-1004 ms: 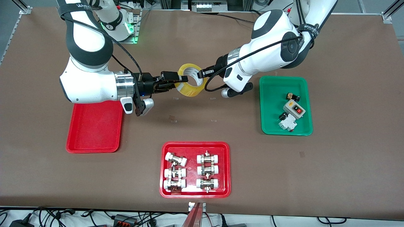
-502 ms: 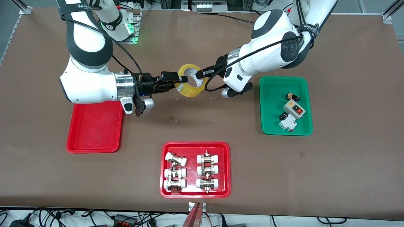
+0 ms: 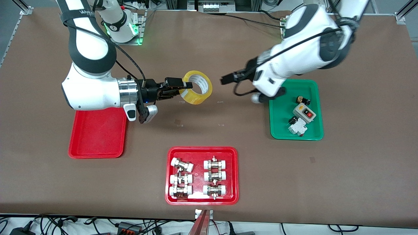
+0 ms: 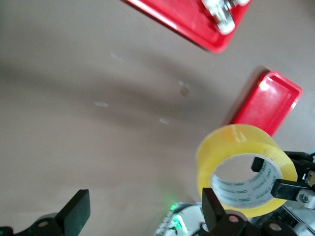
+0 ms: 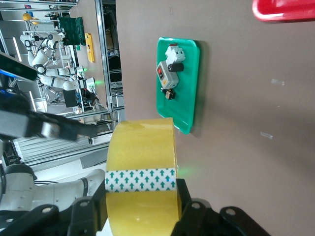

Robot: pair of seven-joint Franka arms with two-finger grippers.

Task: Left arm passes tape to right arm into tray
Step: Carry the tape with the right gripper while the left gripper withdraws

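Translucent yellow, white-cored, the tape (image 3: 197, 87) hangs over mid-worktop (image 3: 209, 130), clamped in the right tool (image 3: 184, 86). The left tool (image 3: 225, 80), fingers apart, hovers beside it.

A robotics laboratory is showing here. Two white arms are working over a brown-covered table (image 3: 209, 130) framed by aluminium profile posts (image 3: 23, 8). Power strips and cables (image 3: 130, 225) are lying along the table edge nearest the front camera. A green tray (image 3: 277, 124), just beside the left gripper (image 3: 225, 80), is holding electrical switch parts (image 3: 302, 114). A red tray (image 3: 169, 173) is carrying metal pipe fittings (image 3: 214, 176). In the right wrist view, more robot arms (image 5: 49, 59) are standing among metal racks (image 5: 106, 73).
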